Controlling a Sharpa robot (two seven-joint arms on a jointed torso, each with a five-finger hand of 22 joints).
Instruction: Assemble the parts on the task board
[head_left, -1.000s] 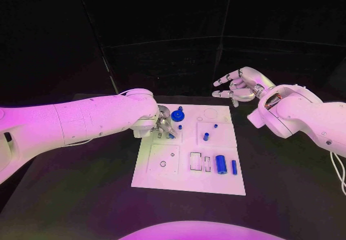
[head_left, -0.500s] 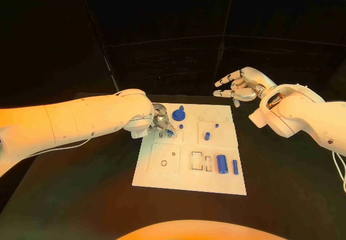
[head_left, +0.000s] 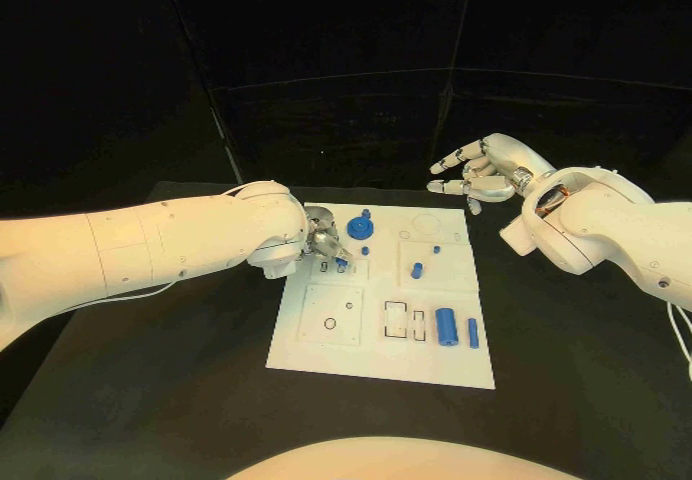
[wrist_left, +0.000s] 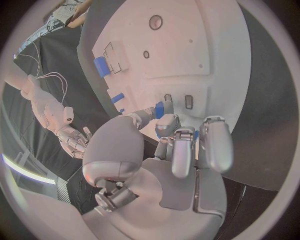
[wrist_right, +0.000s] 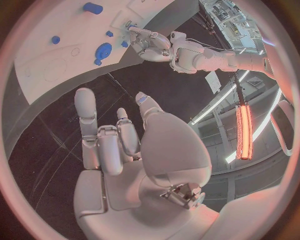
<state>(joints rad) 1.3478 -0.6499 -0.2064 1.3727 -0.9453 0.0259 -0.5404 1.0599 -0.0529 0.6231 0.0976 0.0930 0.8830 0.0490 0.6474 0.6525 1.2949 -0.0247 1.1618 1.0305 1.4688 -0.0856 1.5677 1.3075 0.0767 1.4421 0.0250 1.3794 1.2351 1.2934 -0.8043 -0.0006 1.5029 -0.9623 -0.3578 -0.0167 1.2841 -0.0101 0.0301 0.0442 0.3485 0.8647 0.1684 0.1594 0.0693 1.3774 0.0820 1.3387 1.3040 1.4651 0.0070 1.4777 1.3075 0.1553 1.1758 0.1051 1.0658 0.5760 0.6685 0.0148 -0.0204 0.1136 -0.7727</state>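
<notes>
The white task board (head_left: 378, 350) lies mid-table. My left hand (head_left: 323, 243) hovers low over its far left part and pinches a small blue piece (wrist_left: 160, 109) between thumb and a finger, just above two small slots (wrist_left: 189, 101). On the board stand a round blue knob (head_left: 358, 230) and short blue pegs (head_left: 417, 269). A thick blue cylinder (head_left: 446, 324) and a thin blue bar (head_left: 472, 333) lie at the near right. My right hand (head_left: 485, 170) hangs above the table beyond the board's far right corner, fingers spread, holding nothing.
The black table (head_left: 173, 380) surrounds the board on all sides. Rectangular cut-outs (head_left: 394, 319) and a small ring hole (head_left: 330, 323) mark the board's near half. In the right wrist view the board (wrist_right: 44, 60) and my left hand (wrist_right: 147, 42) lie ahead of the open palm (wrist_right: 125, 150).
The left hand has stayed low over the board's far left part with the blue piece, shifting only slightly. The right hand hangs where it was.
</notes>
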